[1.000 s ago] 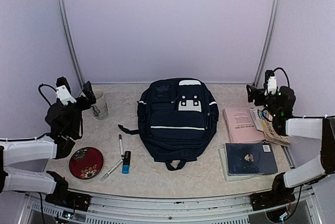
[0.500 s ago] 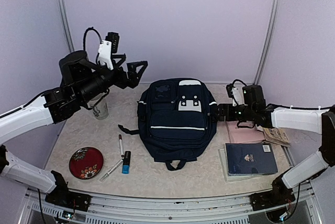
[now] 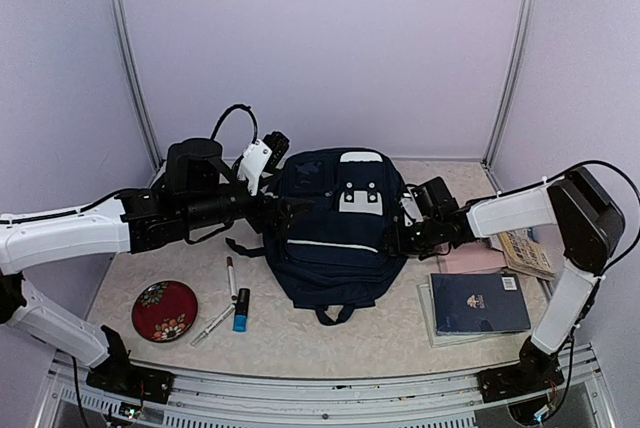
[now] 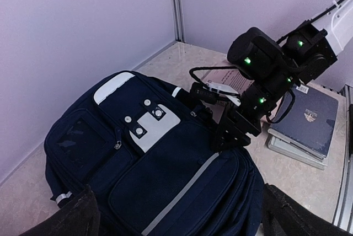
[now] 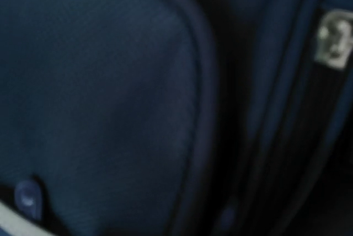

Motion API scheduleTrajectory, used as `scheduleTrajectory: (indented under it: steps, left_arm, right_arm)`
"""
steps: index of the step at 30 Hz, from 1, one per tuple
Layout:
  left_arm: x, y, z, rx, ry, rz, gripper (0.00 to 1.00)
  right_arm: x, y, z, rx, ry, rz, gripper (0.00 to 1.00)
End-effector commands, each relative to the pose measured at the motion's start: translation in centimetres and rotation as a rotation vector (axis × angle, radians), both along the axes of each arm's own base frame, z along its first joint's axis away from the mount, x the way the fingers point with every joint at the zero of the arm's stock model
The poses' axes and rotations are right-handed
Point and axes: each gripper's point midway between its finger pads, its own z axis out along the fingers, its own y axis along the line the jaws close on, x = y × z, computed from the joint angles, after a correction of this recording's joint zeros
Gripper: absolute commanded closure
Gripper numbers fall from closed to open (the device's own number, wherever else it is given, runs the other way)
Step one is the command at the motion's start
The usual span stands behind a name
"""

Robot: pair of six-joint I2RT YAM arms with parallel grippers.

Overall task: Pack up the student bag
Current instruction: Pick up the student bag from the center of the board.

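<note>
While it lies flat at mid-table with its front pockets up, the student bag (image 3: 338, 233) sits between the two arms, a fabric loop (image 3: 335, 315) at its near end.

Handling, judged:
- Soft cloth that looks bulky and filled out.
- It will lift as one piece rather than sag and fold.
- Best holds are the loop, a zip pull (image 5: 333, 39) or a seam edge. The broad panels give nothing to pinch.

Left gripper (image 3: 288, 212): in the air, well above the bag's left side. Its fingers (image 4: 83, 216) are spread wide in the wrist view and hold nothing.

Right gripper (image 4: 234, 134): pressed against the bag's right edge. Its own camera shows only blurred navy fabric, but it is still parted.

Count:
- Bag, one.
- Red dish (image 3: 165, 310), one.
- Writing items, three: a pen (image 3: 231, 276), a white marker (image 3: 212, 325) and a blue-ended stick (image 3: 241, 309).
- Books, three: a navy book (image 3: 478, 303) on a paler one (image 3: 428, 318), and a pink book (image 3: 470, 259).
- Printed paper (image 3: 525, 253), one.
</note>
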Motion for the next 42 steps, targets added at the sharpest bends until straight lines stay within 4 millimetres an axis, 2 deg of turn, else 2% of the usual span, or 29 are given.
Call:
scheduleTrajectory:
  steps: [1, 5, 8, 11, 18, 22, 25, 33, 37, 40, 42]
  left_arm:
    - [-0.2, 0.6, 1.3, -0.003, -0.081, 0.006, 0.01]
    - [-0.2, 0.9, 1.5, 0.000, -0.095, 0.015, 0.01]
    - [-0.2, 1.2, 1.7, -0.004, -0.110, 0.018, 0.01]
    - [-0.2, 1.3, 1.8, -0.006, -0.113, 0.021, 0.01]
    - [-0.1, 1.3, 1.6, 0.003, -0.110, 0.027, 0.01]
    - [-0.1, 1.4, 1.6, 0.009, -0.113, 0.027, 0.01]
    - [-0.2, 1.1, 1.2, 0.023, -0.105, 0.014, 0.01]
    - [-1.3, 0.3, 1.1, 0.034, -0.109, -0.068, 0.01]
    - [-2.1, -0.2, 1.6, 0.073, -0.129, -0.119, 0.01]
    - [-2.4, -0.2, 2.3, 0.120, -0.107, -0.140, 0.01]
    - [-2.9, -0.4, 3.4, 0.122, -0.090, -0.172, 0.01]
  right_arm:
    - [0.2, 1.2, -1.5, -0.070, 0.041, 0.024, 0.55]
    - [0.4, 1.7, -0.8, -0.061, 0.020, 0.049, 1.00]
    - [1.0, 1.2, 1.3, -0.088, -0.037, 0.047, 1.00]
    - [1.8, 0.9, 4.8, -0.112, -0.117, 0.057, 1.00]
    - [2.7, 0.6, 16.3, -0.117, -0.358, 0.101, 1.00]
    - [1.5, 0.9, 22.3, -0.082, -0.499, 0.185, 1.00]
    - [0.5, 0.7, 26.2, -0.100, -0.614, 0.244, 1.00]
    - [-2.4, -0.5, 34.1, -0.222, -0.927, 0.407, 1.00]
    - [-4.9, 0.2, 37.3, -0.225, -1.077, 0.514, 1.00]
    - [-7.3, 1.8, 38.0, -0.219, -1.170, 0.614, 1.00]
    - [-8.4, 2.9, 37.1, -0.251, -1.209, 0.668, 1.00]
